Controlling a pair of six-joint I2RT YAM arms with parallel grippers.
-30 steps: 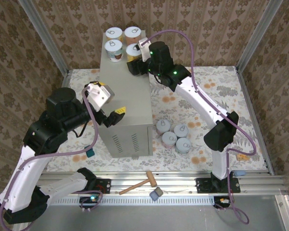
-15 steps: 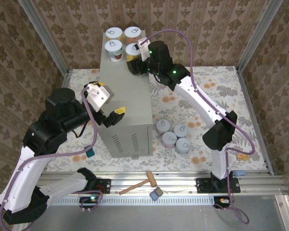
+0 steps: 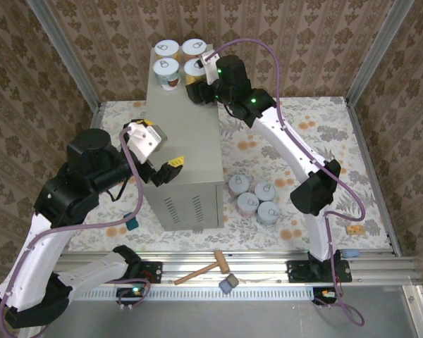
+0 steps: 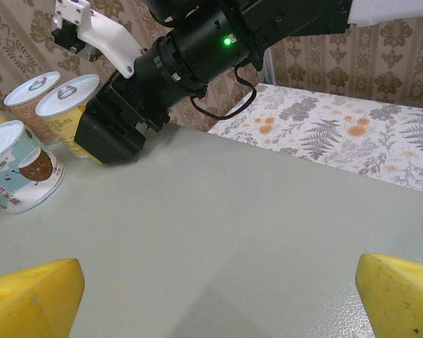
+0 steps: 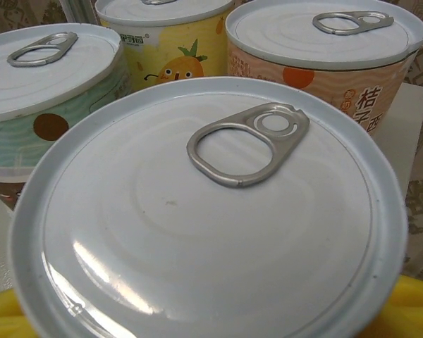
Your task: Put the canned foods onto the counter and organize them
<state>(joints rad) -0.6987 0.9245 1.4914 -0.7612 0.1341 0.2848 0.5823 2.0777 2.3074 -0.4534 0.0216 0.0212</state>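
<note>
The counter (image 3: 187,141) is a tall beige-grey box with a flat top (image 4: 233,211). Four cans stand in a square at its far end. My right gripper (image 3: 199,86) is shut on the near-right one, a yellowish can (image 3: 195,67) whose pull-tab lid (image 5: 211,211) sits between my yellow pads (image 5: 409,310). Beside it are a teal can (image 3: 167,69) (image 5: 42,84), a yellow pineapple can (image 3: 167,48) (image 5: 166,35) and an orange can (image 3: 192,48) (image 5: 324,49). My left gripper (image 3: 163,171) (image 4: 218,303) hovers open over the counter's near end. Four more cans (image 3: 254,198) stand on the floral floor.
Floral walls and metal posts close in the cell on three sides. A wooden mallet (image 3: 208,267) and a grey block (image 3: 229,284) lie on the front rail. A teal piece (image 3: 130,224) sits left of the counter, and a small orange piece (image 3: 354,229) lies at the right edge.
My right gripper has moved toward the far end of the counter with its can, closing the gap to the other three. The left arm has stayed still.
</note>
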